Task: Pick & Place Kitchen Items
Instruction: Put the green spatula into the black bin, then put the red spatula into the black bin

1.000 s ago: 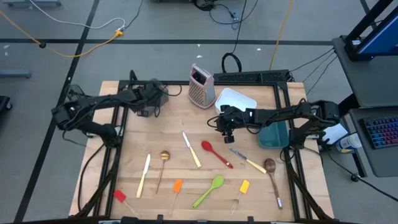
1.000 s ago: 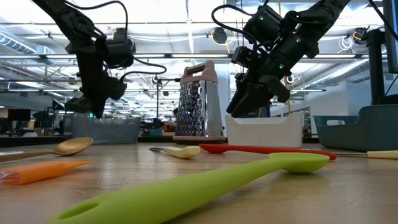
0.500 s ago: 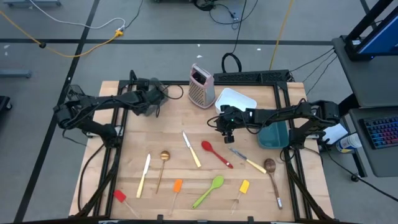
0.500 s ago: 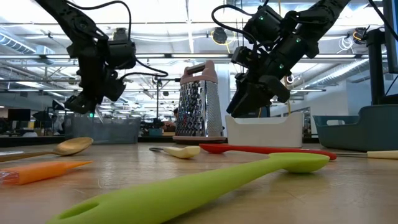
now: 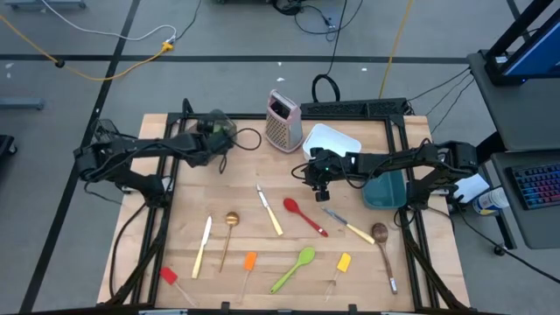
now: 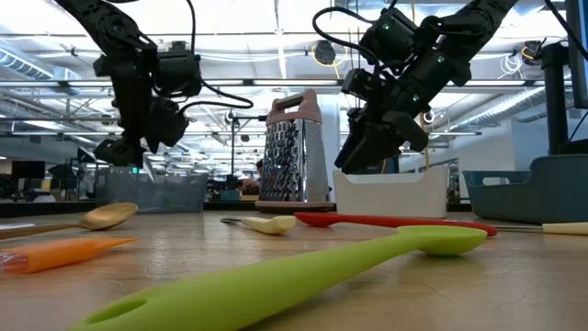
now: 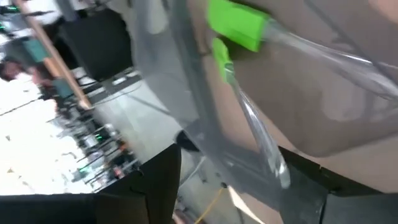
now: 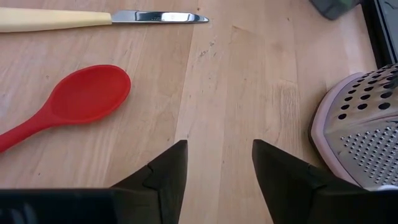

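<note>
The left gripper [image 5: 213, 140], upper left of the table in the high view, hangs above a clear grey container [image 6: 152, 190]; its fingers are parted. A green mini spatula [image 7: 235, 26] with a clear handle lies inside. Mid-table, the right gripper [image 8: 214, 171] hovers spread and empty beside the red spoon [image 8: 68, 102].

1. A red silicone spoon [image 5: 304, 215] lies flat mid-table, beside a cream-handled knife [image 5: 269, 210].
2. A gold spoon [image 5: 229, 234], a second cream-handled knife [image 5: 202, 247] and a wooden spoon [image 5: 383, 249] lie apart.
3. Red [image 5: 168, 276], orange [image 5: 249, 262] and yellow [image 5: 343, 262] mini spatulas flank a green silicone spoon [image 5: 294, 269] along the front.
</note>
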`<state>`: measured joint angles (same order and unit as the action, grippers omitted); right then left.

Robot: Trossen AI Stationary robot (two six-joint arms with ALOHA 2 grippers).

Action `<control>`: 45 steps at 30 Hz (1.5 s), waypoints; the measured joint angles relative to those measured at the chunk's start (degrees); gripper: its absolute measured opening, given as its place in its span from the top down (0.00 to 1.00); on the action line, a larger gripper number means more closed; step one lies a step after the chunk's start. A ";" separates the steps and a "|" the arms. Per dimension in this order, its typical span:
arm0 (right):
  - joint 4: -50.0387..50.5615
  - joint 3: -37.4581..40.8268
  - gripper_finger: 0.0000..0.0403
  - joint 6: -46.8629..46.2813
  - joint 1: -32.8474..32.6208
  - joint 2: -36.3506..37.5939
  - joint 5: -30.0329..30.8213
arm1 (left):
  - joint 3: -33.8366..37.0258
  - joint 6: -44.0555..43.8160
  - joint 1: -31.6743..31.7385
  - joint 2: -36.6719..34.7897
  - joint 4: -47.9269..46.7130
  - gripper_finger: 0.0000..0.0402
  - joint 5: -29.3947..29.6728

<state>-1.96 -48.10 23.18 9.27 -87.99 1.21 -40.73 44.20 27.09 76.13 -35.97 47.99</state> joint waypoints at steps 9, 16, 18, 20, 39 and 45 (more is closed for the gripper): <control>0.00 0.00 0.57 0.21 -0.01 0.00 -0.02 | 0.00 -16.11 1.30 -8.73 -10.59 0.43 -10.33; -0.01 0.00 0.58 0.10 0.03 0.00 -1.89 | 0.00 -21.02 0.21 -16.71 -9.18 0.43 -11.44; 0.00 0.00 0.58 0.05 0.03 0.00 -3.25 | 0.00 -23.34 -1.00 -19.39 -7.39 0.43 -15.53; 0.00 0.00 0.58 0.00 0.03 0.00 -4.35 | -0.01 -26.55 -2.36 -21.91 -5.41 0.43 -19.83; -0.39 0.00 0.59 0.00 0.01 0.00 -4.35 | -0.07 -62.02 -30.92 -17.73 4.98 0.43 -36.00; -0.39 0.00 0.59 0.00 0.01 0.00 -4.35 | -0.07 -76.44 -40.22 -8.87 13.71 0.43 -37.96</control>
<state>-2.35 -48.10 23.18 9.28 -87.99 -3.14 -40.80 -32.24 -13.13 67.26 -22.26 10.03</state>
